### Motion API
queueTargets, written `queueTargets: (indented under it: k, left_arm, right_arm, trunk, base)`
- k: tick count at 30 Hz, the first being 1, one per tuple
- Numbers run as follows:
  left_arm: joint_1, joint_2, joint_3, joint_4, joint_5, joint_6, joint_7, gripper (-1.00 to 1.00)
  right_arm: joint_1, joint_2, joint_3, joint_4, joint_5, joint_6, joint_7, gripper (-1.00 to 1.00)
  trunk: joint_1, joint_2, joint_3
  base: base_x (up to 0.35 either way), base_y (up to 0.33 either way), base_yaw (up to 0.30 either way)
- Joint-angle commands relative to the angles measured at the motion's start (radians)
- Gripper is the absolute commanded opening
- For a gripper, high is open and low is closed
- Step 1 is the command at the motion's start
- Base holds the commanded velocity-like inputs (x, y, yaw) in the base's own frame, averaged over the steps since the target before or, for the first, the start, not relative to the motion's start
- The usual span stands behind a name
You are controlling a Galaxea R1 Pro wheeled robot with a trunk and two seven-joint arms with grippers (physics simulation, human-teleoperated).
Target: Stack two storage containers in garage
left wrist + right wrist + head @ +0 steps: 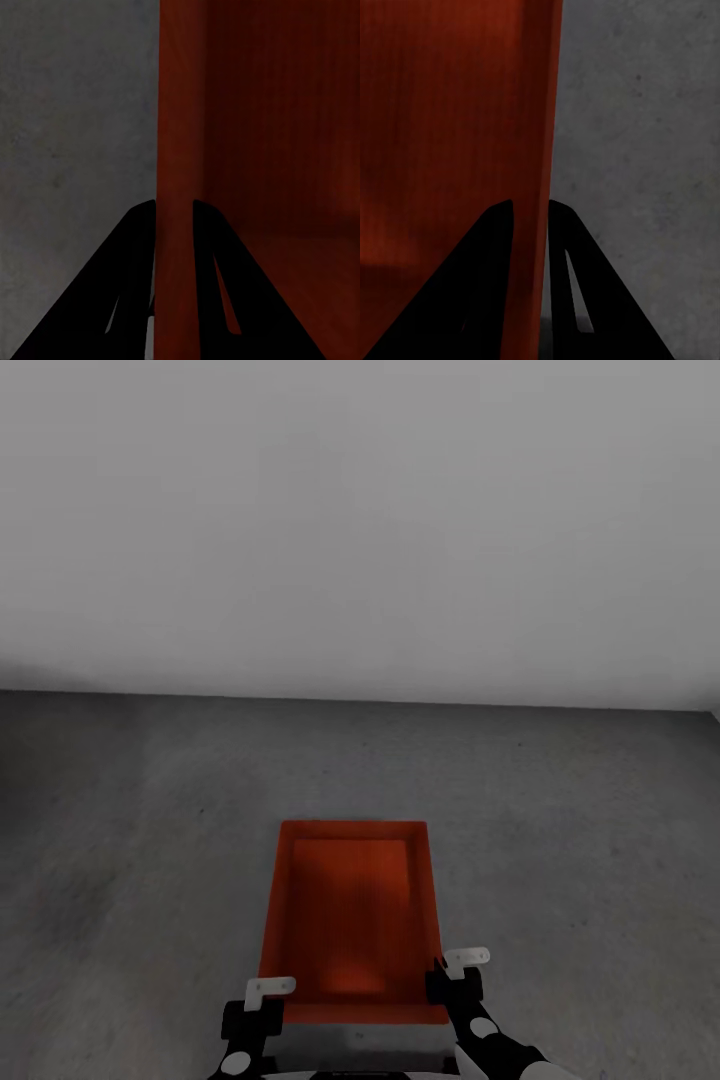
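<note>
The left end effector (262, 1000) pinches the left wall of the orange-red bin (352, 905) near its near corner; in the left wrist view its two dark fingers (127, 277) straddle that thin wall, nearly closed on it. The bin sits between both arms, over the dark grey floor (580, 830), its long axis running away from the robot toward the pale wall (360, 520). Whether it rests on the floor or hangs just above it I cannot tell. The right end effector (455, 975) clamps the bin's right wall likewise. Both arms are equally near, so lowering or letting go likely needs them together.
</note>
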Motion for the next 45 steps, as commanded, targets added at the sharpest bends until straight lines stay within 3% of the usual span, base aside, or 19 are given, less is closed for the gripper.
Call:
queueTargets:
  k: [1,3,45]
  left_arm:
    - [-0.001,0.000,0.034,-0.032,0.077,-0.057,0.039,-1.00]
    - [-0.001,0.000,0.034,-0.032,0.076,-0.057,0.039,-1.00]
    - [-0.001,0.003,0.033,-0.032,0.076,-0.057,0.030,-1.00]
  right_arm:
    - [0.000,0.000,-0.055,0.003,-0.029,-0.007,-0.052,-1.00]
    - [0.000,0.000,-0.055,0.003,-0.029,-0.006,-0.052,-1.00]
    - [0.000,0.000,-0.055,0.003,-0.029,-0.007,-0.053,-1.00]
  trunk:
    - [0.000,0.000,-0.001]
    - [0.000,0.000,-0.001]
    - [0.161,-0.294,-0.132]
  base:
    - [0.000,0.000,0.000]
    - [0.000,0.000,0.000]
    - [0.000,0.000,0.000]
